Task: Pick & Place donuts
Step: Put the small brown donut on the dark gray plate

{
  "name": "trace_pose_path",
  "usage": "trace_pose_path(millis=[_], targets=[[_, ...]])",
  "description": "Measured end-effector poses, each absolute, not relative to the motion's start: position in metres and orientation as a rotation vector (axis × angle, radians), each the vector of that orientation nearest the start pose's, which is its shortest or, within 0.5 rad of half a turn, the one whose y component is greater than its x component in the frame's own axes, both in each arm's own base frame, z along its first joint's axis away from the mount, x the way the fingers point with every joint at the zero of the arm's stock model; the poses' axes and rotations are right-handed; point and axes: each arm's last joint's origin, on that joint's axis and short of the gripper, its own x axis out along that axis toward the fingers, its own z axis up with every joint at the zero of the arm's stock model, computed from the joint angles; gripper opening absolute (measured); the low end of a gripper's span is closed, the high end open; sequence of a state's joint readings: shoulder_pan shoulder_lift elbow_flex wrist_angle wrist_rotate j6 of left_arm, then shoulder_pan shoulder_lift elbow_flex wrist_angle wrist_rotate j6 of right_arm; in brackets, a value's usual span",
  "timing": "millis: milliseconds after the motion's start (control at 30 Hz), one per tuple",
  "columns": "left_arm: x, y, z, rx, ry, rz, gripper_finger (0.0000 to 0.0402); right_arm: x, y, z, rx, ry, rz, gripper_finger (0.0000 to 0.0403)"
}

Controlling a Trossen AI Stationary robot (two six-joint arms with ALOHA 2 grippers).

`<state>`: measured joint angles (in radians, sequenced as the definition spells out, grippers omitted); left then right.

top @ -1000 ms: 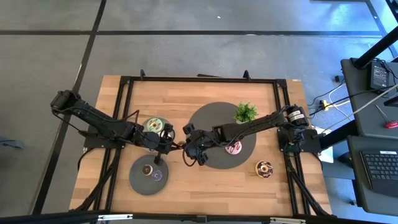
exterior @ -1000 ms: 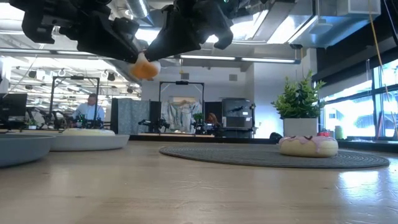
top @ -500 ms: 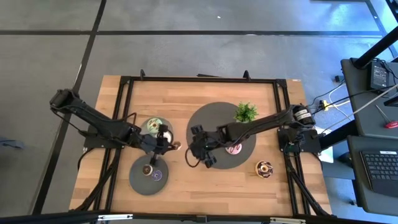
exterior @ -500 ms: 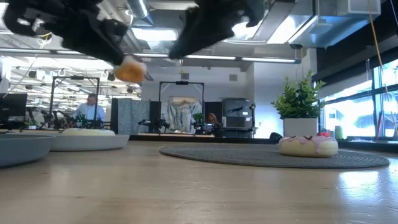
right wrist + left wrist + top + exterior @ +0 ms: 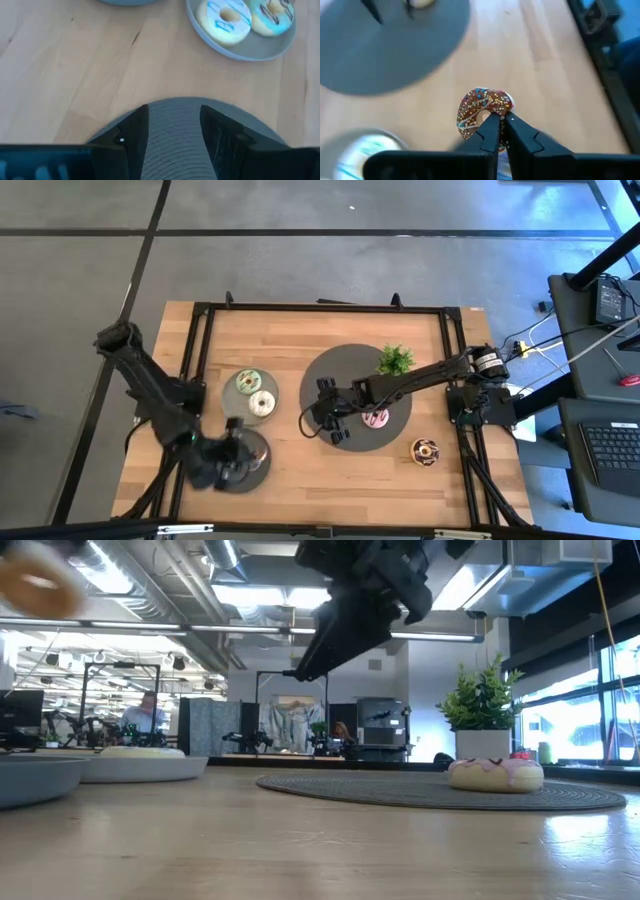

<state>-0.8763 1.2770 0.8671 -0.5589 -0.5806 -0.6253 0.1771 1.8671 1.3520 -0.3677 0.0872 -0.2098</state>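
The wooden worktop (image 5: 300, 350) is carrying a large round grey mat (image 5: 345, 380), where the pink donut (image 5: 376, 418) is lying beside the potted plant (image 5: 395, 360). The right gripper (image 5: 330, 432) is hanging over the mat's edge nearest the left arm, its jaws spread and holding nothing. A small grey plate (image 5: 240, 379) is bearing the pale-green donut (image 5: 247, 383) and the cream donut (image 5: 262, 404). The left gripper (image 5: 502, 125) is covering the front plate (image 5: 262, 452), hiding whatever lies there; its jaws are pinching a sprinkled chocolate donut (image 5: 480, 111). Another chocolate donut (image 5: 424, 450) is sitting alone near the right arm's base.
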Motion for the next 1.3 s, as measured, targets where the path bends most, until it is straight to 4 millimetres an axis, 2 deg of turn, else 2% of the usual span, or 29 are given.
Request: trace_pose_path(millis=[100,233,400,533,800,1033,1300], targets=[[0.160,-0.205,0.231,-0.005,0.784,-0.052,0.0017,0.392,0.066,0.207,-0.254,0.911,0.147,0.0178],[0.149,-0.229,0.216,0.045,0.891,-0.003,0.0017,0.392,0.066,0.207,-0.240,0.903,0.140,0.0178],[0.141,-0.242,0.193,0.142,1.041,0.136,0.0017,0.396,0.067,0.210,-0.211,0.849,0.127,0.0178],[0.143,-0.253,0.181,0.150,1.065,0.149,0.0017,0.398,0.067,0.212,-0.210,0.823,0.127,0.0178],[0.145,-0.259,0.170,0.087,1.126,0.178,0.0017,0.398,0.066,0.212,-0.211,0.827,0.126,0.0178],[0.147,-0.262,0.158,0.121,1.139,0.203,0.0017,0.398,0.066,0.212,-0.213,0.827,0.126,0.0178],[0.146,-0.263,0.155,0.113,1.191,0.194,0.0017,0.398,0.065,0.212,-0.210,0.827,0.123,0.0178]])
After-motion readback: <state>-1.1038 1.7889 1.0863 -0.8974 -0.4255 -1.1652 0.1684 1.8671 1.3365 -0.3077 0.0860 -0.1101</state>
